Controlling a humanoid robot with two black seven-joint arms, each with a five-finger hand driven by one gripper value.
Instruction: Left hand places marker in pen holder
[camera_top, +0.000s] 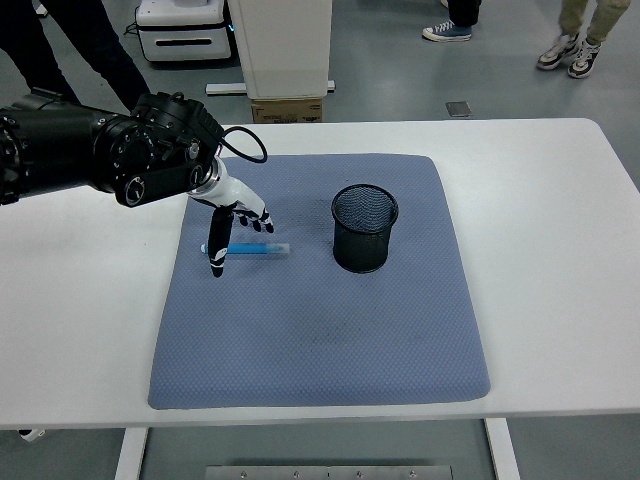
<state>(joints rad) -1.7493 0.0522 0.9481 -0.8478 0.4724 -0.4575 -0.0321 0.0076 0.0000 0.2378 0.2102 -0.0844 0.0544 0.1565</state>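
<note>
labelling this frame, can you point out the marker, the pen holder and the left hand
marker (258, 248), head view, on the middle of its blue barrel.
pen holder (362, 245), head view, on the front of its black mesh wall.
left hand (234, 214), head view, on the middle of the hand above the marker.
</note>
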